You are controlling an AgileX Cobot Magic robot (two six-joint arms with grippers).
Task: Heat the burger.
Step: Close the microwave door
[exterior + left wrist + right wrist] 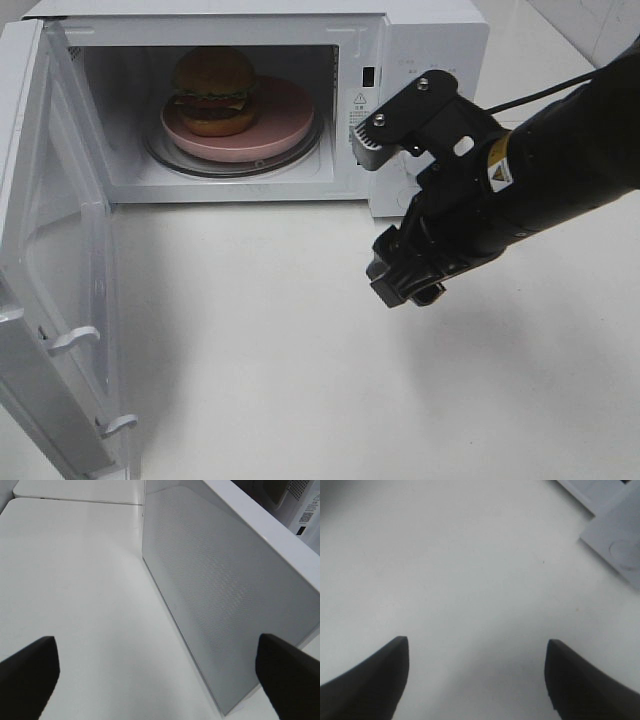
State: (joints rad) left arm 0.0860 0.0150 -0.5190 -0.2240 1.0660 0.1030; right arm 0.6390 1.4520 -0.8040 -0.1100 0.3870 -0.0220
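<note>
While the burger (213,90) sits on its plate (287,122) in the open microwave (430,45), left tool (156,680) and right tool (476,680) gape empty.

The microwave (430,60) stands along the back edge of the table (280,350) with its mouth open to the front, but the burger (213,90) on its plate (285,130) fills most of the floor inside, leaving room mainly above the bun and at the left. The door (50,300), swung wide, walls off the left edge down to the front left corner, with the left gripper (155,677) on its outer side. The right gripper (405,285) and its arm hang over the right half, before the control panel; the middle and front lie bare.
</note>
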